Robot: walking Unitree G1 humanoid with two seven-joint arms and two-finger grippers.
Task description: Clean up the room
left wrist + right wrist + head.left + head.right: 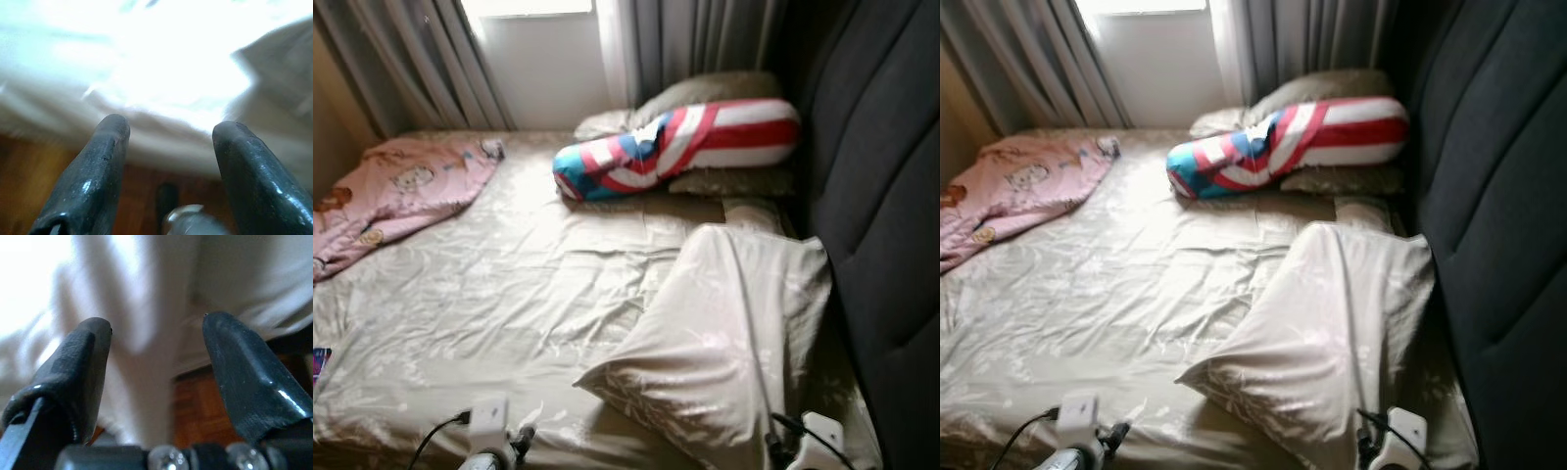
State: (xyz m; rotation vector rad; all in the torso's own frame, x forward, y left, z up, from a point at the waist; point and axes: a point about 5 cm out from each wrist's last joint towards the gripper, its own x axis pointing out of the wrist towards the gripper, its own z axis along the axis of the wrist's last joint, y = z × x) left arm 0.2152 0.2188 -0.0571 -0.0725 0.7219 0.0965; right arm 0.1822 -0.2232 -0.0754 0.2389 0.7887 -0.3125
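A bed with a rumpled beige sheet (509,294) lies before me. A beige pillow (724,333) slumps at the near right against the dark headboard (881,196). A red, white and blue bolster (675,147) rests at the far end on two more beige pillows (705,90). A pink cartoon blanket (401,191) is bunched at the far left. My left gripper (168,132) is open, low at the bed's near edge, nothing between its fingers. My right gripper (156,328) is open too, close to the near pillow's hanging cloth.
Grey curtains (421,69) and a bright window (543,59) stand behind the bed. The padded headboard runs along the right side. Brown wooden floor (195,411) shows under the bed's edge. A small dark object (319,362) lies at the bed's left edge.
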